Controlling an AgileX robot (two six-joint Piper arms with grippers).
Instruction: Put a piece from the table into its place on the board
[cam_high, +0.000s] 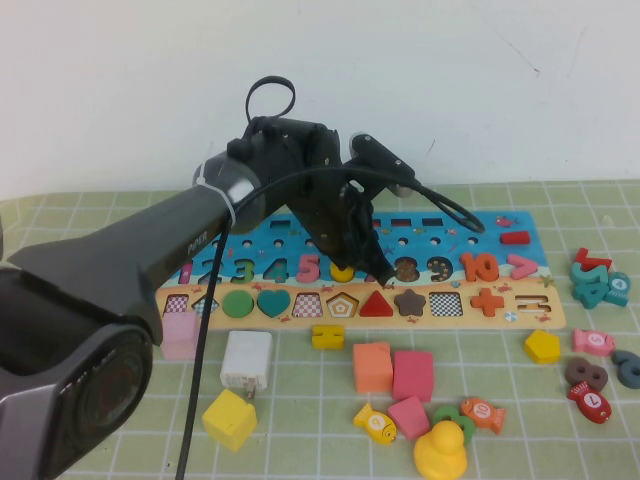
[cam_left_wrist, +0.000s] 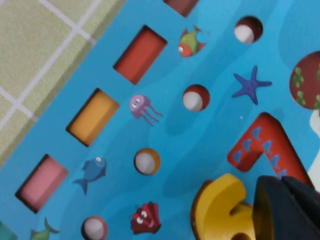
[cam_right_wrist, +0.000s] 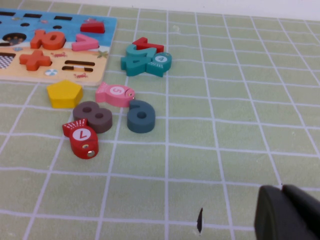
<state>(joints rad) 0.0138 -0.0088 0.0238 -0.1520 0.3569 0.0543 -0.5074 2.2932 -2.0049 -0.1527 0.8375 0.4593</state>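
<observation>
Over the board (cam_high: 520, 262), left gripper (cam_high: 372, 262) jaws closed beside the piece (cam_high: 342, 270); right gripper (cam_right_wrist: 287, 215) unclear.

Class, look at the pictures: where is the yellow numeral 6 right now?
In the high view the yellow 6 sits in the board's digit row, between the pink 5 and red 7, the shut left gripper above it.

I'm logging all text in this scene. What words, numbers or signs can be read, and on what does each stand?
"2", "3", "4", "5", "8", "9", "10": digits on the board
"+", ">": signs on the board
"7": disc on the red fish
"5": disc on the pink fish
"4": disc on the teal fish
Letters on the left arm: too blurred to read
</observation>
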